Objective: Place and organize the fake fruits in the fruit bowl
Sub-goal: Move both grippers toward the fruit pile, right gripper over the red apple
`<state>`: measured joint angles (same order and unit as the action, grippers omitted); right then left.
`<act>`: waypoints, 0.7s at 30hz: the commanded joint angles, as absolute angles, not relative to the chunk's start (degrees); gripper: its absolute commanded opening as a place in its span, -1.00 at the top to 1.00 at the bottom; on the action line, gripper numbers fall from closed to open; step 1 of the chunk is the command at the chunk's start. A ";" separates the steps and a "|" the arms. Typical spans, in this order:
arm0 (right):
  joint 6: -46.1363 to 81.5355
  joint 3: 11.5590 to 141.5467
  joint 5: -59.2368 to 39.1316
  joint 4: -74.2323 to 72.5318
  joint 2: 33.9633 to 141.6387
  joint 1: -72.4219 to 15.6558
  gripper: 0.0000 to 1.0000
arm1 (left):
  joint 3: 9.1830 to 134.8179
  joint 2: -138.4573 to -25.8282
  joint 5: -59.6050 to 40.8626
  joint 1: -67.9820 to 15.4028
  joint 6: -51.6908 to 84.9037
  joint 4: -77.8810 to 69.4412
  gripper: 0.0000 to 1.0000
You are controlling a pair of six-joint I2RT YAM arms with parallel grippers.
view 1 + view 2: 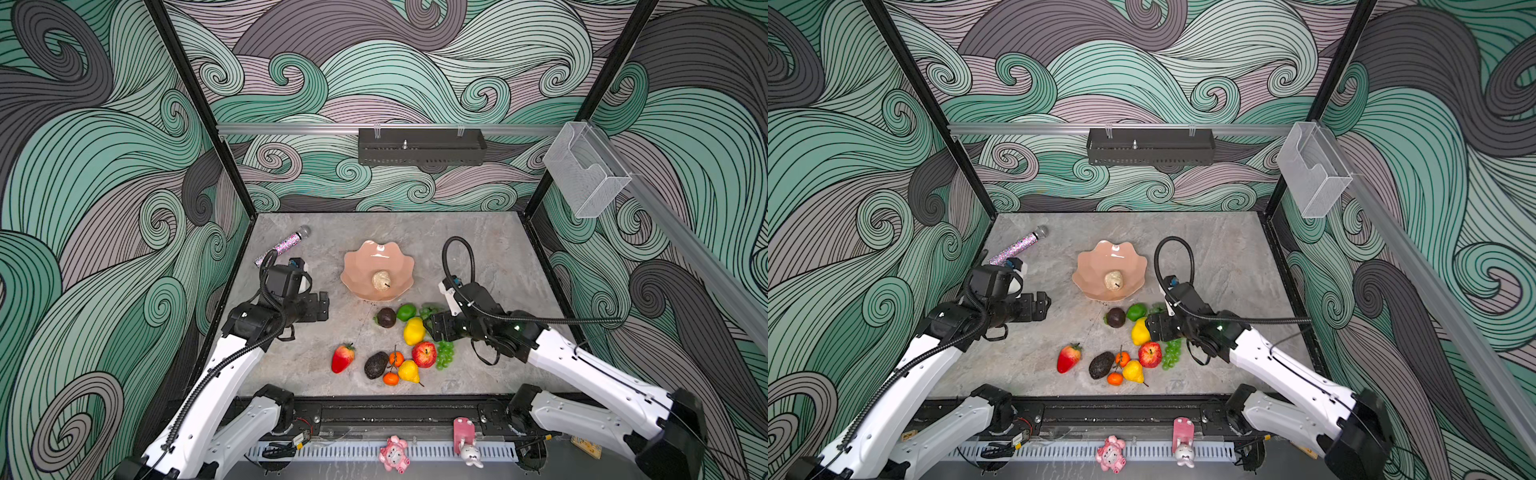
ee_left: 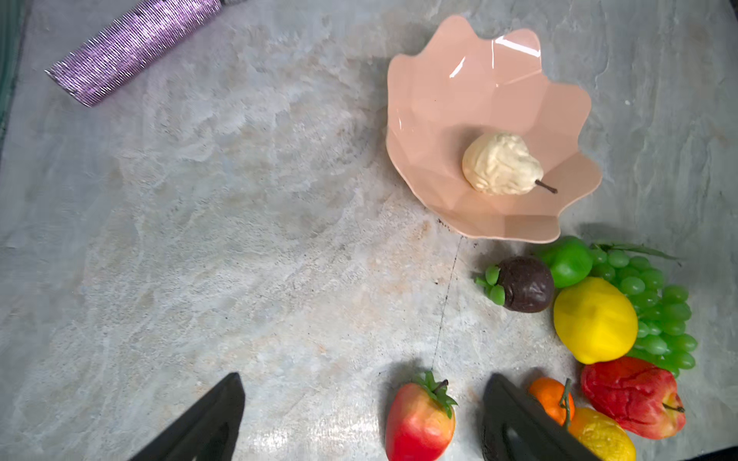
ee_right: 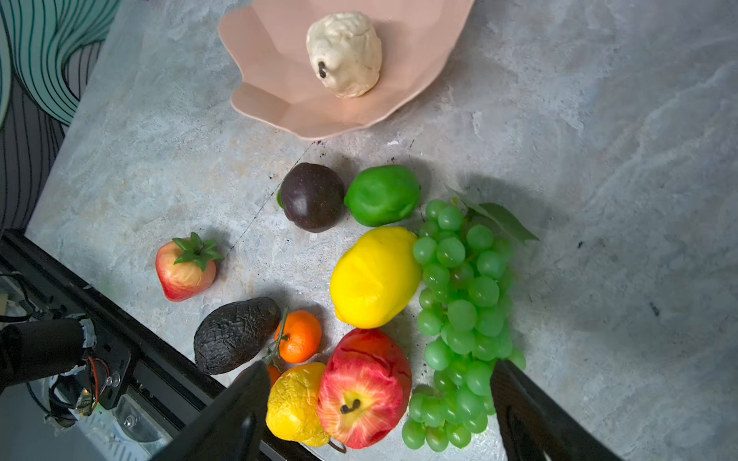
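grey marbled table [image 1: 291, 365], walls papered in green and grey swirls. pink scalloped bowl [image 1: 376, 257] sat mid-table, toward the back. a cream pear [image 1: 380, 281] lay on its side in it, stem toward the front right, the only fruit in the bowl.

all other fruit lay on the table in front of the bowl, around the middle. nearest the front rim was a dark round fruit [image 1: 386, 317] with green leaves, touching a lime [image 1: 406, 312]. the lemon [image 1: 414, 331] was just in front of the lime, pressed against the grapes [image 1: 445, 354]. the apple [image 1: 424, 354] lay in front of the lemon, beside the grapes. the yellow pear [image 1: 409, 371] touched the apple on its front side. two tangerines [image 1: 396, 358] on one stalk sat between the pear and the avocado [image 1: 376, 365]. the strawberry [image 1: 343, 357] lay alone, left of the avocado and a little apart.

a glittery microphone [image 1: 284, 246] lay near the back left corner, well apart from the bowl.

my left gripper [image 1: 323, 306] hung over bare table left of the bowl, jaws spread wide, gripping nothing.

my right gripper [image 1: 433, 328] hung over the grapes, just beside the lemon, jaws also spread wide. in the right wrist view the apple and the grapes showed between them, but they closed on nothing. i could not tell how far above the fruit it hung.
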<state>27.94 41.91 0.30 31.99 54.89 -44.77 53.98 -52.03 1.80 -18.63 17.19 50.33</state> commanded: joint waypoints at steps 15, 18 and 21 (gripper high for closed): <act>42.89 27.41 -2.41 32.65 40.18 -46.72 -0.71 | 59.32 -67.35 -0.73 -38.98 30.21 48.15 -0.89; 44.80 24.71 -2.02 25.18 41.91 -51.96 -0.69 | 58.09 -67.56 -1.40 -39.16 32.04 46.08 -0.89; 44.66 24.23 0.00 21.59 45.37 -56.29 -0.67 | 57.49 -67.98 -1.14 -39.20 33.27 45.72 -0.88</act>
<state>43.48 24.67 -1.13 27.35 43.40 -53.54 57.56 -67.68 -1.17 -38.83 30.26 46.89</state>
